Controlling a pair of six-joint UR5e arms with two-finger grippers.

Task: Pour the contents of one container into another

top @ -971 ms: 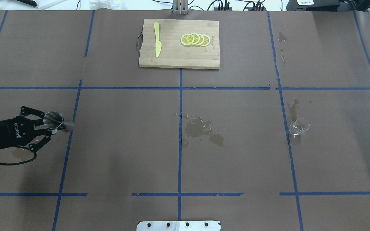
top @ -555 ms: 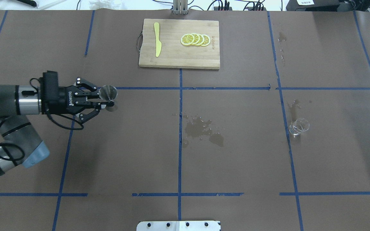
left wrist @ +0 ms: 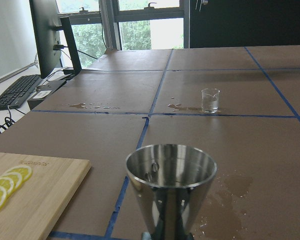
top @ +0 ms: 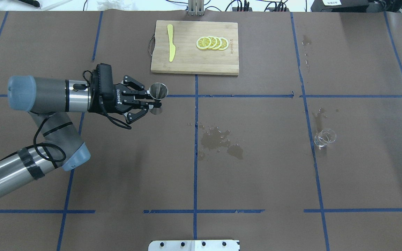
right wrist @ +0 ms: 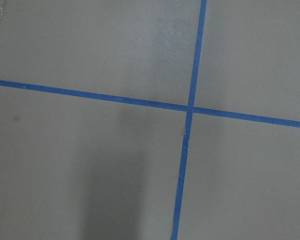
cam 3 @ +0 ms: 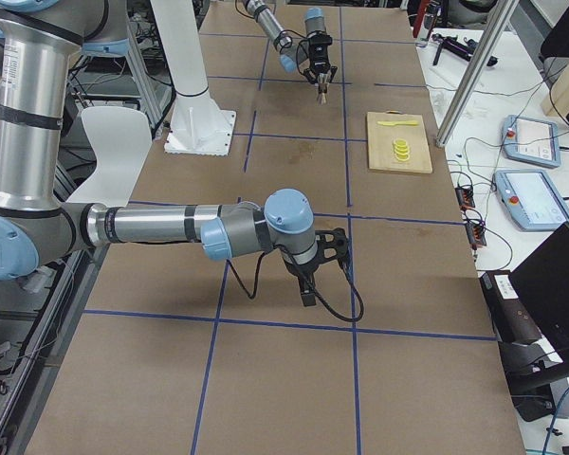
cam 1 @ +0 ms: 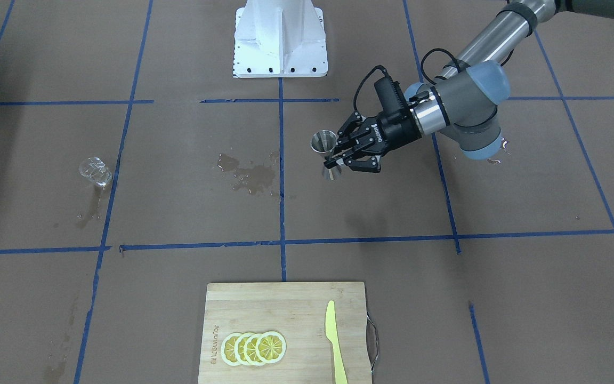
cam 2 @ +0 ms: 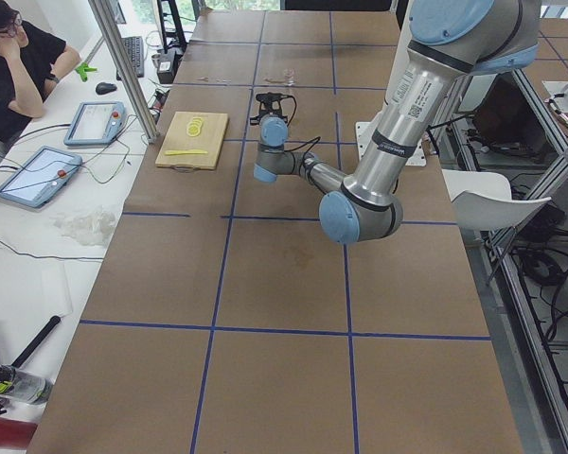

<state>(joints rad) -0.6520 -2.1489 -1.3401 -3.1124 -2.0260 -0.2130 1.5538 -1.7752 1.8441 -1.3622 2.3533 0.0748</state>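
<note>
One jigger (top: 159, 92) clamped upright in left gripper (top: 153, 101); one tumbler (top: 324, 137), four lemon slices (top: 212, 43); right gripper (cam 3: 308, 296) open and empty.

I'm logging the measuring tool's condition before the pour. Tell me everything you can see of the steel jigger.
The jigger is shiny steel, hourglass-shaped: two cones joined at a narrow waist. It stands upright, wide mouth up, apparently clear of the table, with the jaws of the left gripper shut on its waist. It hangs near the cutting board, far from the tumbler. Any contents: cannot tell.
</note>
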